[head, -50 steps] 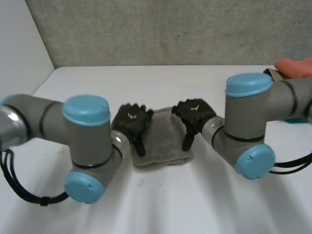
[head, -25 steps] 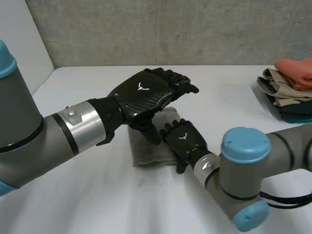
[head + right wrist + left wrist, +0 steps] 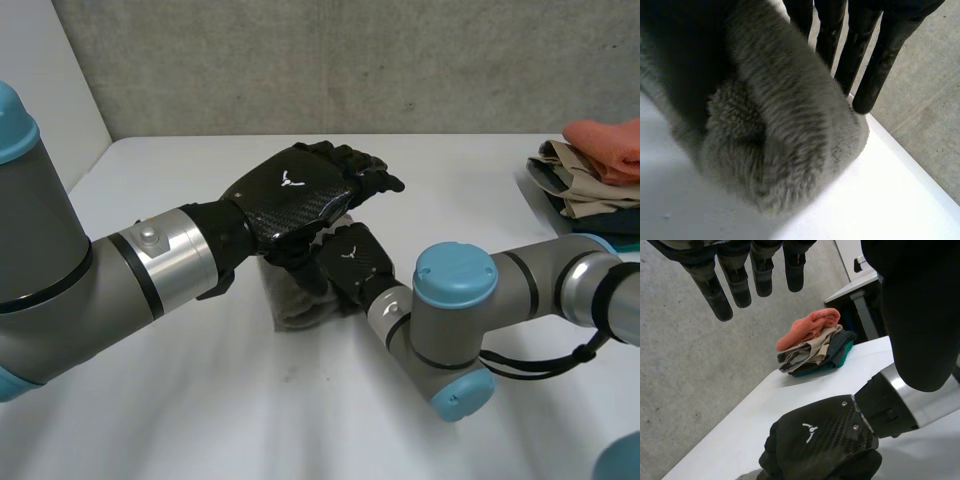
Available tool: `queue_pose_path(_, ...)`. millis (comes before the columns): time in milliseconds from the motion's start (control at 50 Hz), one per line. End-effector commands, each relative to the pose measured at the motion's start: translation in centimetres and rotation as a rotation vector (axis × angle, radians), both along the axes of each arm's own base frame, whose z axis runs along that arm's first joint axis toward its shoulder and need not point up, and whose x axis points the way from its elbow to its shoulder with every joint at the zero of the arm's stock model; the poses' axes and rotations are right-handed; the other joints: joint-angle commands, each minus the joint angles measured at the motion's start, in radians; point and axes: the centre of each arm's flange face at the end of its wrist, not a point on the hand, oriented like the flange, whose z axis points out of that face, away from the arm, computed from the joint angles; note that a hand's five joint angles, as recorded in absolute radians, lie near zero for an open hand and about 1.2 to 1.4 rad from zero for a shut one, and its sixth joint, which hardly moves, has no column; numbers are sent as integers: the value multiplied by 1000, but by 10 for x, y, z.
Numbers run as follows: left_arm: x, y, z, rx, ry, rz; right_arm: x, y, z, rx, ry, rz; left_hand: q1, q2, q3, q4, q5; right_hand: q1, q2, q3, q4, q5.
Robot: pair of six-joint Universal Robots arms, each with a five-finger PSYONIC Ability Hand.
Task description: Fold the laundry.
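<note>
A folded grey towel (image 3: 295,302) lies on the white table (image 3: 200,400), partly hidden by both hands. My right hand (image 3: 352,262) sits on the towel's right side. In the right wrist view the towel (image 3: 785,140) bunches up under its palm, and the fingers (image 3: 867,75) reach over it and curl down past its far edge. My left hand (image 3: 290,195) hovers above the towel and the right hand, fingers straight and holding nothing. The left wrist view looks down past those straight fingers (image 3: 725,290) onto the back of the right hand (image 3: 822,442).
A stack of folded clothes (image 3: 595,175), orange on top, stands at the table's far right edge; it shows again as the stack (image 3: 812,342) in the left wrist view. My right arm (image 3: 455,310) lies low across the table's middle right. A grey wall rises behind the table.
The left hand rose from the towel's left side to hover above it. The right hand slid left onto the towel and its fingers curled down, bunching the cloth.
</note>
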Motion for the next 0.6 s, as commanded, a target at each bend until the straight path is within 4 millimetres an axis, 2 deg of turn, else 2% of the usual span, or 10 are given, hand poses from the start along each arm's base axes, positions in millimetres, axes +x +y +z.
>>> queue_pose_path(20, 0, -1, -1, 2, -1, 2, 7, -9, -3, -9, -11, 1, 15, 10, 9, 13, -3, 728, 628, 645, 645, 683)
queue_pose_path(60, 1, -2, -1, 2, -1, 5, 7, -9, -2, -9, -12, 6, 15, 10, 9, 13, -3, 825, 725, 742, 742, 779)
queue_pose_path(220, 3, -5, 1, -3, 1, 15, -5, -11, 16, -10, -10, -14, 18, 13, 12, 16, 0, 825, 725, 742, 742, 780)
queue_pose_path(320, 7, -10, 1, -4, 2, 32, -54, -42, 29, -13, 17, -127, 18, 13, 12, 16, 0, 825, 725, 742, 742, 780)
queue_pose_path(400, 8, -11, 2, -5, 3, 37, -78, -54, 37, -51, 54, -113, 18, 13, 12, 16, 0, 825, 725, 742, 742, 780)
queue_pose_path(520, 8, -12, 3, -8, 4, 38, -92, -72, 46, -141, 89, -43, 18, 13, 12, 16, 0, 825, 725, 742, 742, 780)
queue_pose_path(600, 10, -14, 2, -7, 3, 46, -90, -94, 76, -249, 37, -38, 18, 13, 12, 16, 0, 825, 725, 742, 742, 780)
